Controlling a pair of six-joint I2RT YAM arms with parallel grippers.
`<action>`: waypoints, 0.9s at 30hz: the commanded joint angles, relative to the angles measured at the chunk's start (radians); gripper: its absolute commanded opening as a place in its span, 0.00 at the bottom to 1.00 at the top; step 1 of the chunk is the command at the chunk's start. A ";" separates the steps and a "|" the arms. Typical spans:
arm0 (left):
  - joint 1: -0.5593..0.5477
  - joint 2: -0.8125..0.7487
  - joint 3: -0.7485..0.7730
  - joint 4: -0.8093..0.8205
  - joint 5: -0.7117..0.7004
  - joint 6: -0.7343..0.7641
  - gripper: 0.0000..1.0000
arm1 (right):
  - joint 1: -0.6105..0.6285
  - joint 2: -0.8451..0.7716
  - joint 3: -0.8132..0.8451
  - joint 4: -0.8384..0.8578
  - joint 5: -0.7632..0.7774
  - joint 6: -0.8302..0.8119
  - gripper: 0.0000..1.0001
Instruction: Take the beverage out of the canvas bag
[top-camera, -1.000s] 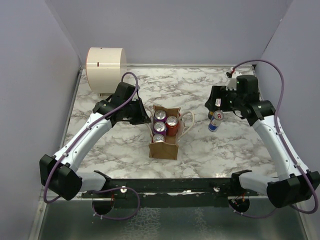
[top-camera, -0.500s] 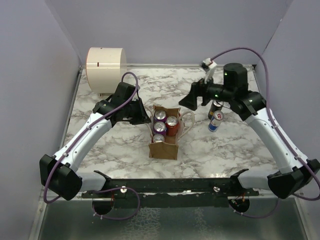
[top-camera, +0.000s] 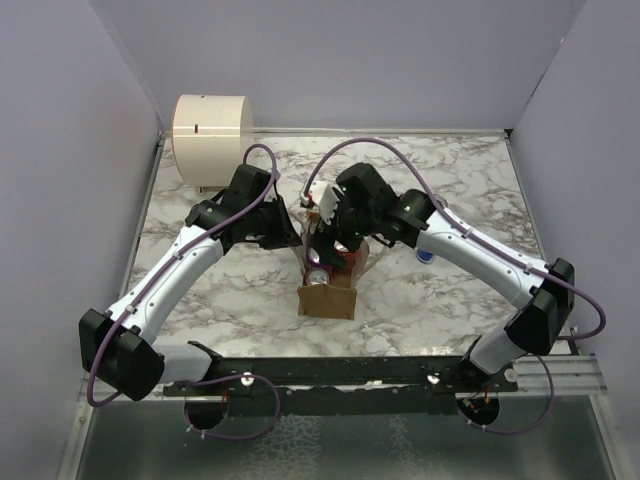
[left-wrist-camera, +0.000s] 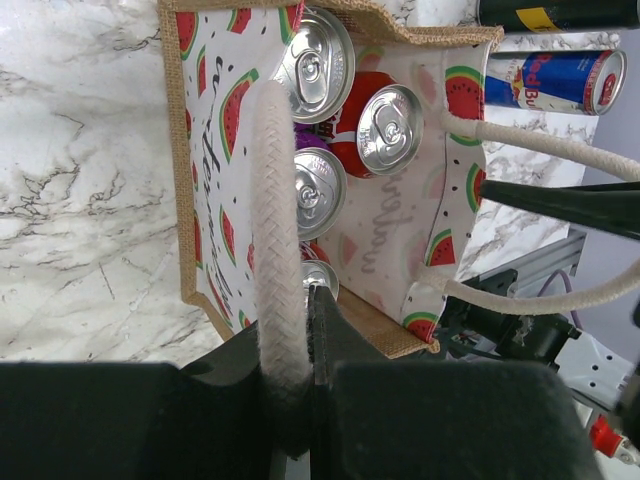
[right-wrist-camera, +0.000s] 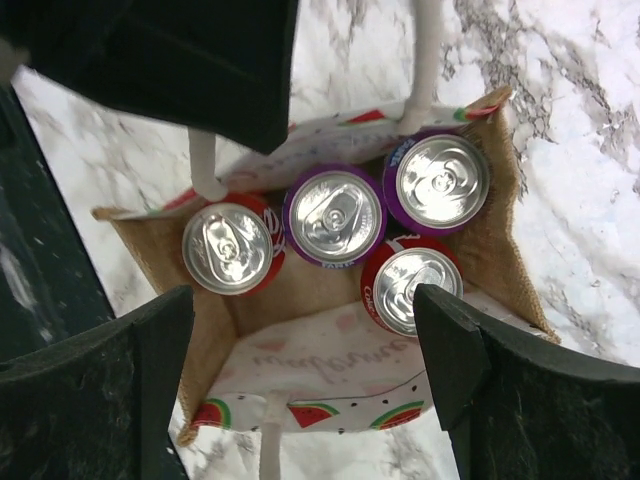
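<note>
Right gripper (right-wrist-camera: 300, 318): fingers spread wide with nothing between them, hovering over the open mouth of the bag (right-wrist-camera: 500, 235). Directly below it four cans stand upright inside: two purple cans (right-wrist-camera: 333, 218) side by side along one wall, and two red cans (right-wrist-camera: 228, 248), one at the end of that row, the other against the opposite wall and touching the purple pair. All four tops are silver with the tabs unopened

Left gripper (left-wrist-camera: 300, 322): fingers pressed together on the handle (left-wrist-camera: 272, 200), a white rope loop that runs down into the jaws. From above, this gripper sits at the bag's left side, just beside the rim. The other handle (left-wrist-camera: 545, 145) hangs loose on the far side of the bag

The bag stands upright near the middle of the marble table (top-camera: 440, 300), between the two arms. A blue can (left-wrist-camera: 555, 80) stands on the table to its right, apart from it, with a dark can (left-wrist-camera: 540, 12) next to it. A cream cylinder (top-camera: 210, 130) sits in the back left corner
</note>
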 joint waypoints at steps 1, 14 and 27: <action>0.004 -0.017 0.018 0.000 -0.009 0.017 0.00 | 0.034 0.009 -0.047 0.005 0.122 -0.180 0.90; 0.004 -0.016 0.025 -0.009 -0.015 0.017 0.00 | 0.034 0.042 -0.167 0.119 0.372 -0.225 0.96; 0.004 -0.021 0.010 -0.022 -0.015 0.024 0.00 | 0.022 0.054 -0.239 0.178 0.326 -0.321 0.95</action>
